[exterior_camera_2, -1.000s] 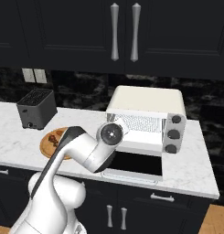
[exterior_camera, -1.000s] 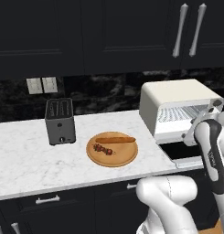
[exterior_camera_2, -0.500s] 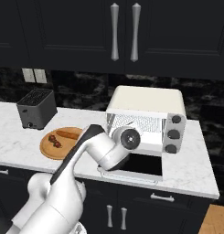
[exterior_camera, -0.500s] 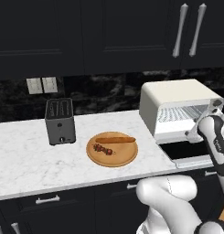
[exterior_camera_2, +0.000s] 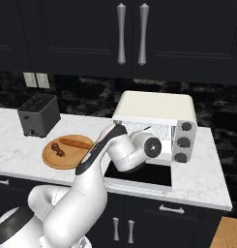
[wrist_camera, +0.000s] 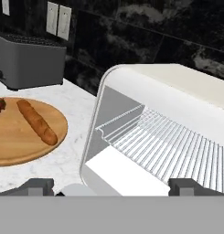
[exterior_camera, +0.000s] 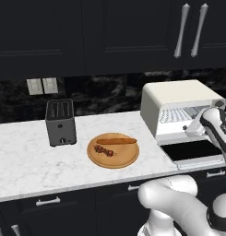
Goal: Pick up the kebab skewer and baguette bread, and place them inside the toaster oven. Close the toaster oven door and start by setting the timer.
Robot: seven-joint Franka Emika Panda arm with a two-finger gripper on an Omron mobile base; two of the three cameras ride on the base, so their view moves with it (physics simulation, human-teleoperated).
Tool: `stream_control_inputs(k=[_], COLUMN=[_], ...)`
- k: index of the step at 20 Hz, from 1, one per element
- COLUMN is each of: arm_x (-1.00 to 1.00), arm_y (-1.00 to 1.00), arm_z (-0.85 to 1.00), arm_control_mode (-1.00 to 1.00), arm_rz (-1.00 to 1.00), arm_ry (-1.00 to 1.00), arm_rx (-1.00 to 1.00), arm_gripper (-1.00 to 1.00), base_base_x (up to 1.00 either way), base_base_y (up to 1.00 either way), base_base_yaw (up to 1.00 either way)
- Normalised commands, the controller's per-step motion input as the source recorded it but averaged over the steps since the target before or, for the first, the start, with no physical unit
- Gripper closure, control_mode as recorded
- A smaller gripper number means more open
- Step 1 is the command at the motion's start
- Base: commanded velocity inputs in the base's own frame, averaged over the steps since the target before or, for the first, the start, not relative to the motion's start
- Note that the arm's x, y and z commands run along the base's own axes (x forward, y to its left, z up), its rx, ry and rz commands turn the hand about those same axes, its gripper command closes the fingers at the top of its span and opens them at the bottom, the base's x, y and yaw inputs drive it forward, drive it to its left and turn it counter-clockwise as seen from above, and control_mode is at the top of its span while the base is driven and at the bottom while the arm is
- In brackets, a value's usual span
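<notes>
1. Your end effector (wrist_camera: 111, 185) sits in front of the cream-white boxy toaster oven (exterior_camera: 179, 103), jaws spread wide with nothing between them; the two dark fingertips (wrist_camera: 38, 186) show far apart at the bottom of the hand view.
2. The dark glass toaster oven door (exterior_camera: 193, 151) is folded down flat, open, and the wire rack (wrist_camera: 177, 146) inside is bare.
3. The slim orange-brown baguette bread (exterior_camera: 116, 140) lies on the round wooden board (exterior_camera: 128, 159), toward the board's rear edge.
4. The short kebab skewer with dark red-brown meat chunks (exterior_camera: 104, 150) lies on the same board, just in front of the baguette and to its left; you cannot tell whether they touch.
5. The board rests on the white marble counter (exterior_camera: 26, 161), between the small black slot toaster (exterior_camera: 60, 122) and the oven.
6. Three dark knobs (exterior_camera_2: 183, 142) line the oven's right side panel.
</notes>
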Motion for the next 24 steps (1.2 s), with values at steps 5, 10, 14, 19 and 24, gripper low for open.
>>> stream_control_inputs(k=[5,10,14,19,24], arm_x=[0.36,0.50,0.24,0.25,0.32], arm_y=[-0.14,-0.02,-0.21,-0.20,-0.09], arm_z=[-0.28,-0.17,-0.32,-0.13,-0.05], arm_control_mode=[-1.00,-1.00,-1.00,-1.00,-1.00], arm_rz=[0.00,0.00,0.00,0.00,0.00], arm_ry=[-0.02,0.00,0.00,-0.05,-0.08], arm_rx=[0.00,0.00,0.00,0.00,0.00], arm_gripper=[-1.00,-1.00,-1.00,-1.00,-1.00], base_base_x=[0.00,0.00,0.00,0.00,0.00], base_base_y=[0.00,0.00,0.00,0.00,0.00], base_base_yaw=[0.00,0.00,0.00,0.00,0.00])
